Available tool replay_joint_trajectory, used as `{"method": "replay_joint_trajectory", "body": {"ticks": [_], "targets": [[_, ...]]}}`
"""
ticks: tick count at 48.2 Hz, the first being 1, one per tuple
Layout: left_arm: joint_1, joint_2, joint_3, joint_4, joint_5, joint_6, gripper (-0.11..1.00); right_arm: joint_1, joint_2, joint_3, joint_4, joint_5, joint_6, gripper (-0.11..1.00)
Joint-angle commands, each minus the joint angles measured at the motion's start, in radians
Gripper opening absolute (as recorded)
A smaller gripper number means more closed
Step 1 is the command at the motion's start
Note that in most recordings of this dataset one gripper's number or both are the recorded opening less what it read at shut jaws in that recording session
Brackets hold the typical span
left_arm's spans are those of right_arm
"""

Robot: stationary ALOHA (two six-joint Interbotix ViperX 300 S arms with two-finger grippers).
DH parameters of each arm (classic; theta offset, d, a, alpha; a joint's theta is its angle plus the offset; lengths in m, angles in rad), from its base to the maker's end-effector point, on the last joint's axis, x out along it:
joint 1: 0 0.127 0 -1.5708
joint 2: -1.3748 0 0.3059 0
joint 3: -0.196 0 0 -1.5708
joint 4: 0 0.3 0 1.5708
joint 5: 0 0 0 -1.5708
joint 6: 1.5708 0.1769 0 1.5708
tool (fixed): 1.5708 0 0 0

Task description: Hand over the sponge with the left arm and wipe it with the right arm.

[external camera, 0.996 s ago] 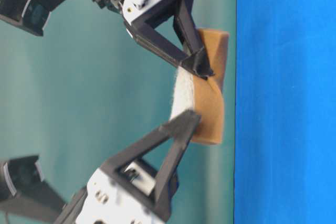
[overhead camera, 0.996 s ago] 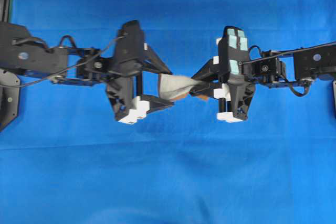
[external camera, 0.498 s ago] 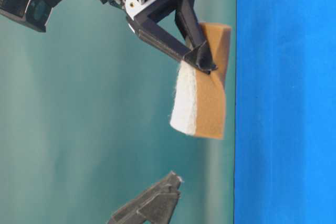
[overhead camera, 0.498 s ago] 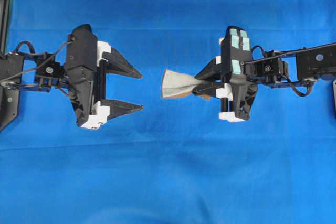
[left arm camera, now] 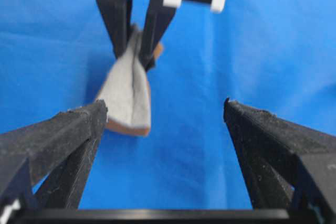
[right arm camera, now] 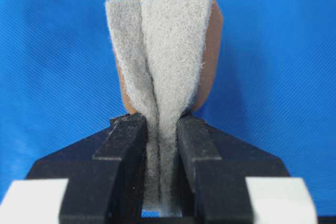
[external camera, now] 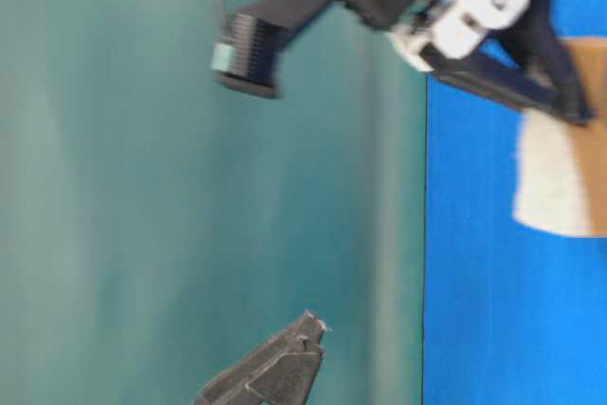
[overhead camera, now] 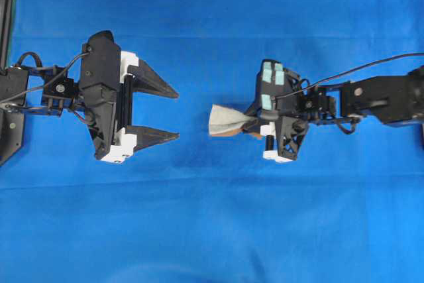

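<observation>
Overhead: left gripper [overhead camera: 173, 113] sits at the left side of the blue cloth [overhead camera: 212, 230], its two pointed fingers spread wide with nothing between them. Well apart to the right, the right gripper [overhead camera: 250, 119] (the one with mint-green patches on its wrist) has its jaws pinched tight on the sponge [overhead camera: 227, 121], which sticks out toward the left gripper, grey face up, a sliver of orange-brown edge below. Table-level: blurry; right gripper [external camera: 579, 113] comes in from the top, fingers clamped on the sponge [external camera: 555, 187], pale layer and tan layer both showing against the cloth [external camera: 474, 310]; one left fingertip [external camera: 308, 324] pokes in at the bottom, apart from the sponge. Left wrist: its own fingers [left arm camera: 79, 127] far apart in the foreground, sponge [left arm camera: 128, 95] ahead, squeezed by the right gripper [left arm camera: 137, 59] just above the cloth [left arm camera: 252, 40]. Right wrist: fingers [right arm camera: 123, 140] squeeze the sponge [right arm camera: 168, 51] so that its grey face folds into a crease, orange-brown backing peeking behind.
</observation>
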Motion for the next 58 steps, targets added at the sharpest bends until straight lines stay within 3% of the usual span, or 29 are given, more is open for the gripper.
{"method": "replay_joint_trajectory", "body": {"ticks": [1, 16, 42, 50, 58], "targets": [[-0.005, -0.015, -0.009, 0.002, -0.011, 0.006, 0.88, 0.002, 0.02, -0.008, 0.005, -0.035, 0.009, 0.21], [-0.005, -0.015, -0.008, 0.002, -0.011, 0.018, 0.88, -0.018, 0.046, -0.006, 0.008, -0.051, 0.026, 0.21], [-0.009, -0.015, -0.008, 0.002, -0.012, 0.017, 0.88, -0.31, 0.015, 0.021, -0.051, -0.055, -0.025, 0.21], [-0.009, -0.015, -0.008, 0.0, -0.012, 0.017, 0.88, -0.299, 0.015, 0.02, -0.049, -0.052, -0.026, 0.21], [-0.009, -0.015, -0.008, 0.002, -0.012, 0.018, 0.88, -0.212, 0.015, 0.018, -0.04, -0.051, -0.012, 0.21]]}}
